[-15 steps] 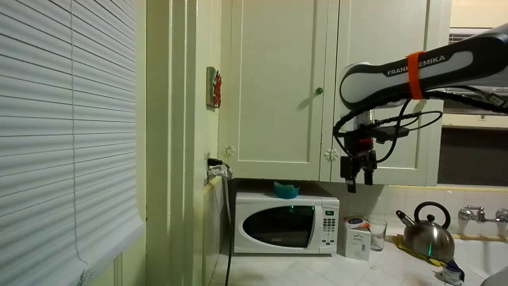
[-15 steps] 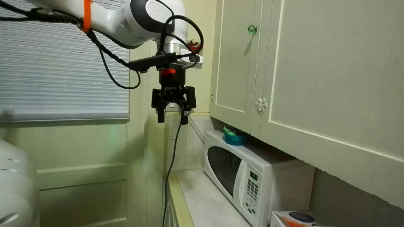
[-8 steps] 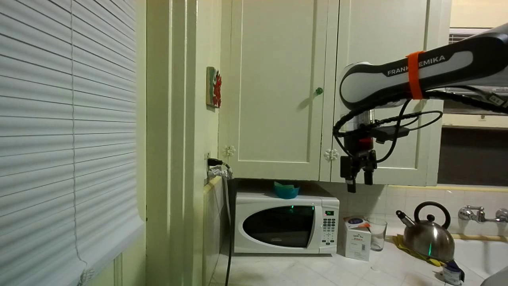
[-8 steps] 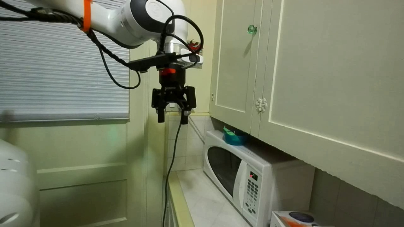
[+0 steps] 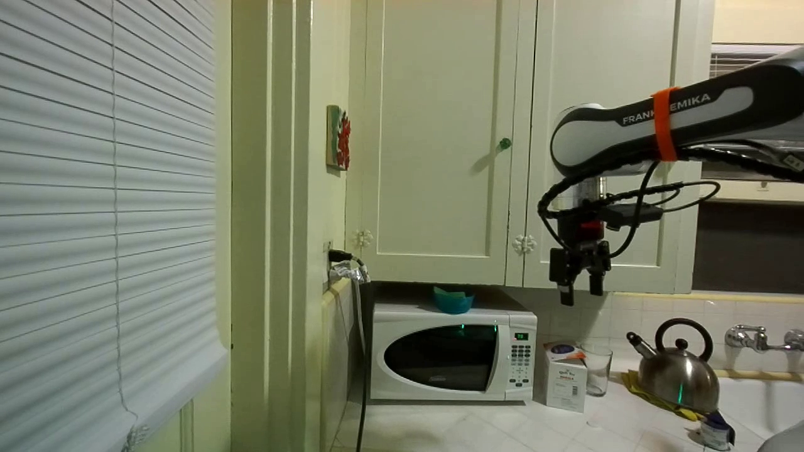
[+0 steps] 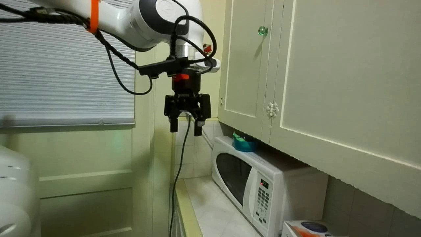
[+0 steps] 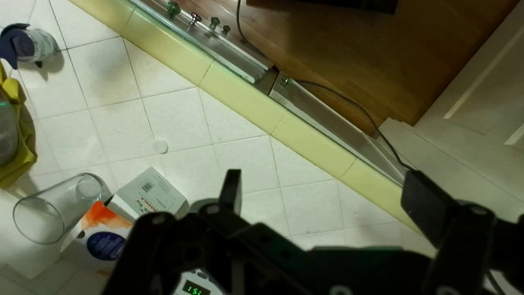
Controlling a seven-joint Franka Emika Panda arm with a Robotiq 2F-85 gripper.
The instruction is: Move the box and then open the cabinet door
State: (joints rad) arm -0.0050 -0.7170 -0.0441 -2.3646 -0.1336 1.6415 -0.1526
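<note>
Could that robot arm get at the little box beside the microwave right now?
Probably yes: the gripper hangs open, higher than the box, and nothing shows between them. The microwave on one side and the glass on the other might make it a tight fit, though.

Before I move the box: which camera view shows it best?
An exterior view, where the box stands entire, nothing in front of it. An exterior view where the frame cuts it off gives little but its top; the wrist view gives top and printed side, partly hidden by the gripper.
</note>
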